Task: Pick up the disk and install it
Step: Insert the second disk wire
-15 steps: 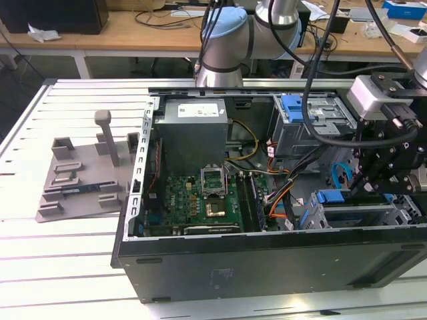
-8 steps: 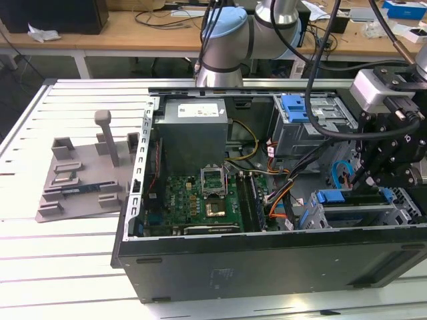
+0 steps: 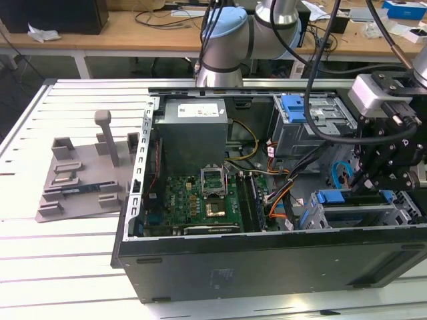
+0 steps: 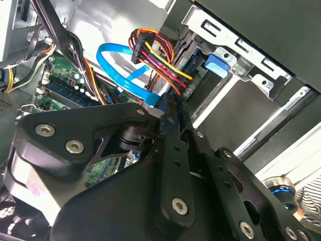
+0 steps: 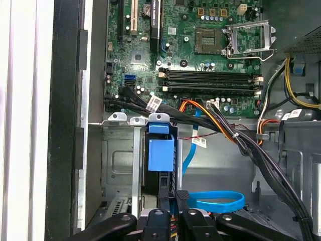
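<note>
The claw (image 3: pixel 367 189) is seen at the exterior view's right, lowered into an open computer case (image 3: pixel 220 273) that lies on its side on a white slatted desk (image 3: pixel 60 260). In both wrist views its fingers (image 4: pixel 173 150) are drawn together at the tips, and nothing can be made out between them.

The disk (image 3: pixel 341 197) is found standing on edge in the lower drive cage (image 3: pixel 347 217), at the corner of the case nearest the claw. Its blue plastic edge is shown along the top of the cage slot. In the first wrist view the blue end of the disk (image 5: pixel 160 148) is seen seated between the cage's metal walls, directly ahead of the claw tips. Whether the tips touch the disk cannot be told.

A blue flat cable (image 5: pixel 215 201) is looped just beside the claw, and a bundle of red, yellow and black wires (image 4: pixel 155 55) is plugged in close by. The green motherboard (image 3: pixel 200 200) is exposed in the middle of the case. A grey plastic stand (image 3: pixel 83 177) with upright posts is placed on the desk at the exterior view's left, well apart from the claw.
</note>
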Available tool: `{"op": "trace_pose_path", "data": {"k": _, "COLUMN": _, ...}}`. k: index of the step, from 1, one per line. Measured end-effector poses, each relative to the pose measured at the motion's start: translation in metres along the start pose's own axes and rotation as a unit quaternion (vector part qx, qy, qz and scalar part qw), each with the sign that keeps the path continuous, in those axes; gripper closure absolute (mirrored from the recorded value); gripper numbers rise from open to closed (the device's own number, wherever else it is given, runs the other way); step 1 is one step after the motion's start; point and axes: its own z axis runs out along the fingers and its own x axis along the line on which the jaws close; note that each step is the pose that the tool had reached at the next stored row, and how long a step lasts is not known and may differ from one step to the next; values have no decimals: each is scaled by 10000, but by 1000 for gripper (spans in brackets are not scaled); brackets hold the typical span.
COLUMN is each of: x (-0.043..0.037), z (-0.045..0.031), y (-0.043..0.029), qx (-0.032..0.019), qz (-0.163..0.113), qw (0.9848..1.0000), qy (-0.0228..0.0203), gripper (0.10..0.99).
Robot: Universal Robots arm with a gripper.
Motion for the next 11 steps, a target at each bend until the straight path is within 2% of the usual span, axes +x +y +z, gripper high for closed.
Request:
{"op": "trace_pose_path", "data": {"k": 9, "x": 2, "z": 11, "y": -4, "qx": 0, "qz": 0, "qw": 10000, "qy": -3, "gripper": 925}}
{"op": "trace_pose_path", "data": {"k": 11, "x": 1, "z": -25, "y": -3, "qx": 1, "qz": 0, "qw": 10000, "qy": -3, "gripper": 925}}
